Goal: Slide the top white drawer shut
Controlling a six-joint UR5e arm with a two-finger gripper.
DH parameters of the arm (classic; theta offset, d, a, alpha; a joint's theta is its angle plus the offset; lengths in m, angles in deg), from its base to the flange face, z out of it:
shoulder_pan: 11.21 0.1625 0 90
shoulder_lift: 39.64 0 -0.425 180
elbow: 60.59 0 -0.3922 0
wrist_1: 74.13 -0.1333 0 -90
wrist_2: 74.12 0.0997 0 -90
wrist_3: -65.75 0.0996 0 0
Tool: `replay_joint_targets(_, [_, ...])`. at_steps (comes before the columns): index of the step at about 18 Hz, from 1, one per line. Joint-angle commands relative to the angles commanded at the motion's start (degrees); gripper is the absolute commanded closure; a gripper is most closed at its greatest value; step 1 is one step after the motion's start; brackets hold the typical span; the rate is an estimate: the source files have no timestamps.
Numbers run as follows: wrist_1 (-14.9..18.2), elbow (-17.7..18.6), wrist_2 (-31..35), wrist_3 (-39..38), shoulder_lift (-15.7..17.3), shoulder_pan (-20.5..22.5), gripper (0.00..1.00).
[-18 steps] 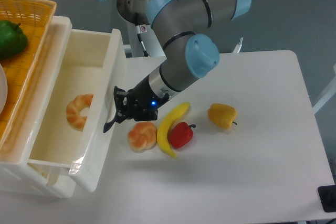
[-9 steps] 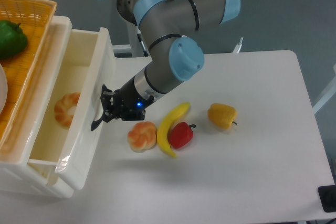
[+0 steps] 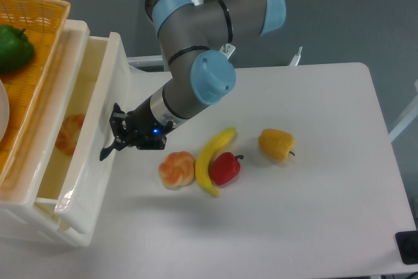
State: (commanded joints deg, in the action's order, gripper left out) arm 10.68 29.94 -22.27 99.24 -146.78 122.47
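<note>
The top white drawer (image 3: pixel 98 142), at the left of the frame, stands partly open; it looks like stiff, glossy, fairly light plastic that should slide under a flat push on its front panel near the black handle (image 3: pixel 108 150), where the gripper (image 3: pixel 117 136) sits, its fingers nearly together. The smooth white table (image 3: pixel 313 181) carries a banana (image 3: pixel 212 159), two peppers and a pastry at mid-frame, well clear of the drawer's path.

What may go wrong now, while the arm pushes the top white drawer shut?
Three possible risks:
1. The hand presses near the middle of the top white drawer; the drawer might still skew and jam.
2. The drawer is only partly in, so the hand could slip off its glossy front.
3. The croissant inside may slide and catch.
</note>
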Motion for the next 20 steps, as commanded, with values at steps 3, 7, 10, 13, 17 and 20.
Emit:
replay_joint_targets(3, [-0.09, 0.00, 0.00, -0.44, 0.00, -0.97, 0.95])
replay_joint_targets(7, [-0.18, -0.09, 0.00, -1.06, -0.09, -1.67, 0.95])
replay_joint_targets(10, [-0.17, 0.00, 0.18, -2.10, 0.09, -2.29, 0.95])
replay_joint_targets(13, [-0.26, -0.09, 0.18, -2.99, 0.00, -3.34, 0.95])
replay_joint_targets(17, [-0.35, -0.09, 0.18, -2.90, -0.09, -3.61, 0.93])
replay_joint_targets(20, [-1.40, -0.17, 0.18, -1.85, -0.26, -3.61, 0.78])
